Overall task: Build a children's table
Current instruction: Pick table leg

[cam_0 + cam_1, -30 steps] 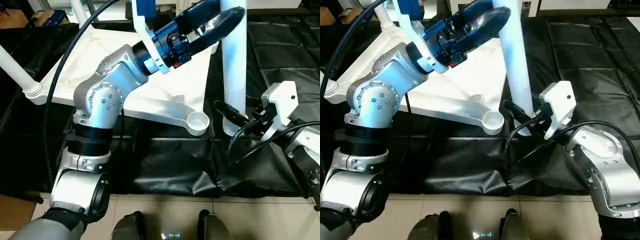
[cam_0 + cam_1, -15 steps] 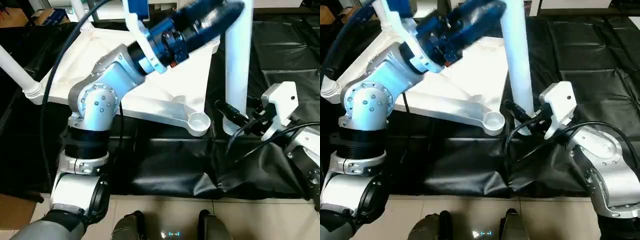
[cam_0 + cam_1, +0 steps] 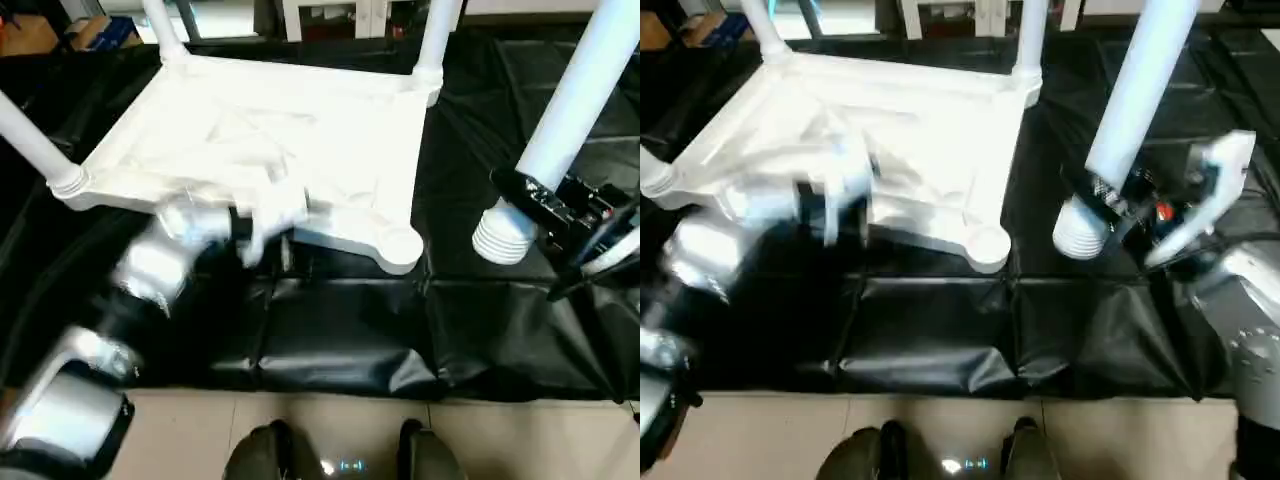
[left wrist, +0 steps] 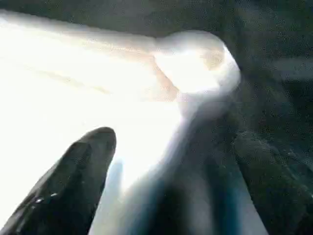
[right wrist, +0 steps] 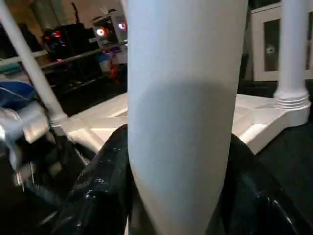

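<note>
The children's table top [image 3: 260, 140] lies upside down on the black mat, ribs up. Legs stand in three corner sockets: far left [image 3: 160, 28], far right [image 3: 437, 35] and near left [image 3: 30, 140]. The near-right socket [image 3: 398, 243] is empty. My right gripper [image 3: 545, 205] is shut on the fourth leg [image 3: 570, 110], which leans to the right with its ribbed end [image 3: 497, 235] just above the mat, right of that socket. In the right wrist view this leg [image 5: 186, 112] sits between both fingers. My left gripper [image 4: 173, 137] is open and empty, hovering close to the empty socket [image 4: 195, 63]. The blurred left arm [image 3: 160, 265] is low at the top's near edge.
The black mat [image 3: 340, 340] covers the floor under the table top and ends at tiles [image 3: 500, 440] near my feet [image 3: 265, 455]. White furniture [image 3: 330, 15] and a cardboard box [image 3: 95, 35] stand at the back.
My left gripper has let go of the upper part of the leg and swung down to the top's near edge. The right gripper has tipped the leg and carried it rightwards.
</note>
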